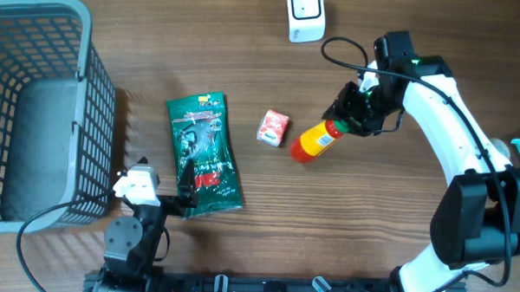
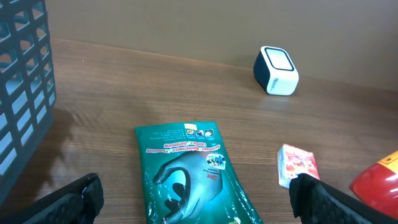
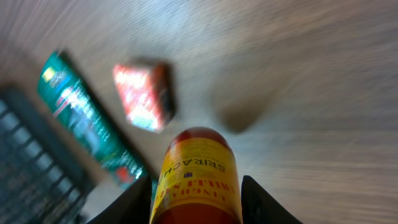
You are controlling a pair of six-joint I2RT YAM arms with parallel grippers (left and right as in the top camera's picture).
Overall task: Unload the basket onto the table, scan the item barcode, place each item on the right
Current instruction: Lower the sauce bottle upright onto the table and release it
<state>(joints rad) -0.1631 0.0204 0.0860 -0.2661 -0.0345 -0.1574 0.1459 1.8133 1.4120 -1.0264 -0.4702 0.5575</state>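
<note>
basket (image 1: pixel 97 132) cut by left edge, sauce bottle (image 3: pixel 198 180) cropped below, box (image 3: pixel 142 96) blurred

Soft, even light came from above in my overhead view: crisp focus, no glare, only a faint shadow on the table (image 1: pixel 343 244) beside the basket (image 1: pixel 96 114). My left wrist camera was sharp beyond its fingers (image 2: pixel 68 202), which sat dark and slightly soft in the lower corners. The white scanner (image 2: pixel 277 70) showed a mild sheen. The right wrist picture was smeared. Ahead of its fingers (image 3: pixel 261 199) the wood grain, red box (image 3: pixel 144 96) and green packet (image 3: pixel 81 118) were streaked. The sauce bottle (image 3: pixel 196 180) between them was readable, with a soft shadow just past its far end.
</note>
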